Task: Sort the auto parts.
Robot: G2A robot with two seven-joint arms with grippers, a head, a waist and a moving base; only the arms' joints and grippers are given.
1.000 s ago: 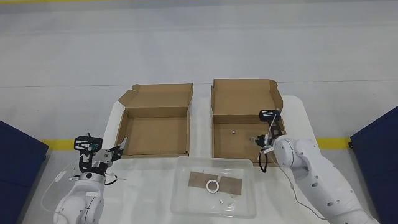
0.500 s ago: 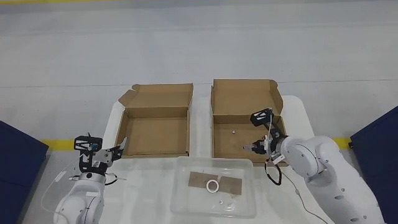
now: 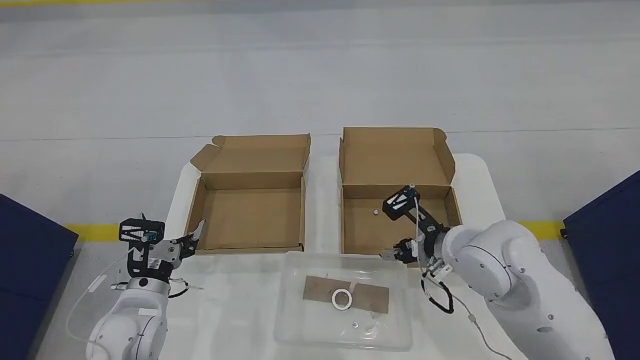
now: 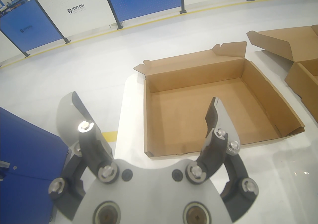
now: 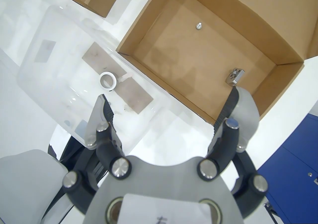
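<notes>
A white ring [image 3: 342, 299] lies in the clear plastic tray [image 3: 292, 290] at the table's front; the right wrist view also has the ring [image 5: 108, 80]. In the right cardboard box [image 5: 203, 61] are a small metal bolt [image 5: 198, 26] and a grey metal block [image 5: 234, 76] toward the right side. My right gripper [image 5: 169, 106] hangs open and empty over that box's front edge, beside the tray [image 5: 37, 36]. From above, the right gripper [image 3: 397, 250] is at the box's front wall. My left gripper [image 4: 144, 101] stands open and empty at the table's left front, facing the empty left box [image 4: 211, 111].
Both boxes [image 3: 250, 215] [image 3: 385, 222] sit side by side behind the tray with lids folded back. A brown card strip [image 3: 345, 293] lies under the ring. Blue panels stand off both table ends, and yellow floor lines run beyond.
My right arm has swung from the right box's right side toward its front edge and the tray. The left arm has kept still.
</notes>
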